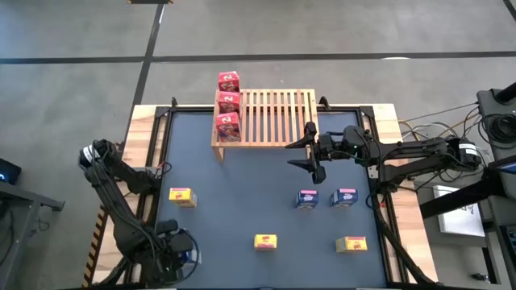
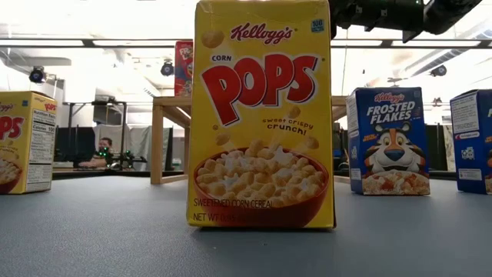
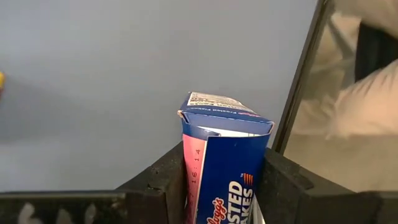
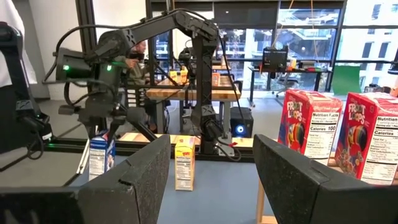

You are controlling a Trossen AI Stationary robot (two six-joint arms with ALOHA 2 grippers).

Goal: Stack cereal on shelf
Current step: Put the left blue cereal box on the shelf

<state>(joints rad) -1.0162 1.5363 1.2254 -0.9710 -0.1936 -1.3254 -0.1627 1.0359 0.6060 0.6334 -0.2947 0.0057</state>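
My left gripper (image 1: 173, 244) is at the table's near left corner, shut on a blue cereal box (image 3: 224, 155), which also shows under that arm in the right wrist view (image 4: 101, 155). My right gripper (image 1: 311, 153) hangs open in the air in front of the shelf (image 1: 274, 117), with nothing between its fingers (image 4: 211, 180). Three red boxes (image 1: 228, 103) stand in a row on the shelf's left end. Two blue boxes (image 1: 326, 198) and three yellow ones (image 1: 265, 241) stand upright on the dark table. My left gripper pinches the blue box between its two fingers, one on each broad side (image 3: 194, 177). The fingers come from above, slanting steeply down, and lie along the box. The box's far end (image 3: 224, 109) points at the table; whether it rests there I cannot tell.
A yellow box (image 2: 261, 115) stands close in front of the low camera, another yellow (image 2: 23, 142) to its left, blue ones (image 2: 388, 142) to its right. The shelf's right part (image 1: 286, 117) is bare slats. A black frame (image 1: 161, 153) edges the table.
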